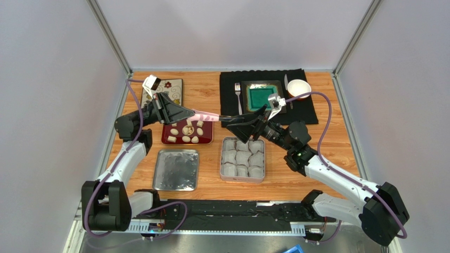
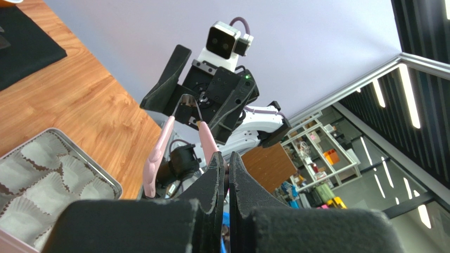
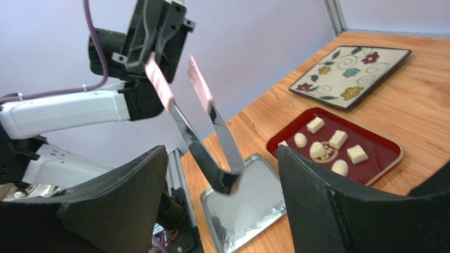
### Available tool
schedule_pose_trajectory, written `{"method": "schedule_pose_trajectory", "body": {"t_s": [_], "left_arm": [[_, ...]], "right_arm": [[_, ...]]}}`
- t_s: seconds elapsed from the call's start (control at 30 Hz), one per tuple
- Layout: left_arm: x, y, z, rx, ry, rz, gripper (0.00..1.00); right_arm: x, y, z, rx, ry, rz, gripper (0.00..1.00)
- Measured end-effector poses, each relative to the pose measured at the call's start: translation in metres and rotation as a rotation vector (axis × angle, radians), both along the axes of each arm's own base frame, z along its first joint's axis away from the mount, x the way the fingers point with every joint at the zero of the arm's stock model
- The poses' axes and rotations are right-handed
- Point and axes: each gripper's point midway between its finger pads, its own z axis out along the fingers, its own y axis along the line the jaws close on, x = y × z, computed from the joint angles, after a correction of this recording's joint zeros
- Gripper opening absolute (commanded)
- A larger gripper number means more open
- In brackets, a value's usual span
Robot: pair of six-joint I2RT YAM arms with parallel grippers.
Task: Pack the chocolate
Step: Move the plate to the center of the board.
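Several cream chocolate pieces [image 1: 186, 132] lie on the red tray [image 1: 207, 138], also seen in the right wrist view as chocolate [image 3: 327, 145] on the tray [image 3: 388, 161]. Pink-tipped metal tongs [image 1: 211, 116] hang in the air between the arms. My left gripper [image 1: 188, 112] is shut on one pink arm of the tongs [image 2: 210, 143]; the other pink arm sticks out free of the left gripper [image 2: 227, 159]. My right gripper [image 3: 221, 158] stands open around the hinge end of the tongs [image 3: 224, 176], with a gap on both sides.
A metal tin [image 1: 242, 159] lined with white paper cups sits in front of the right arm, its lid [image 1: 176, 169] left of it. A floral plate [image 1: 171, 89] is at the back left. A black mat [image 1: 309, 113] carries a green plate [image 1: 260, 96], cutlery and a white bowl [image 1: 299, 88].
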Motion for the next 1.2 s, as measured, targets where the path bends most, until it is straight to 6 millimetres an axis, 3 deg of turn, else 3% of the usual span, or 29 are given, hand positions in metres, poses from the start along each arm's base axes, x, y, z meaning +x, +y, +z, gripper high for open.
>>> {"method": "schedule_pose_trajectory", "body": {"t_s": [0.3,0.6,1.2], "left_arm": [[-0.001,0.0,-0.007,-0.001,0.022,0.0,0.0],[-0.001,0.0,-0.007,0.0,0.02,0.001,0.0],[-0.001,0.002,-0.009,0.0,-0.013,0.026,0.0]], "right_arm": [[0.001,0.022,0.034,0.091,-0.013,0.114,0.8],[0.0,0.035,0.021,0.088,0.054,0.191,0.8],[0.005,0.044,0.022,0.096,0.094,0.238,0.7]]}}
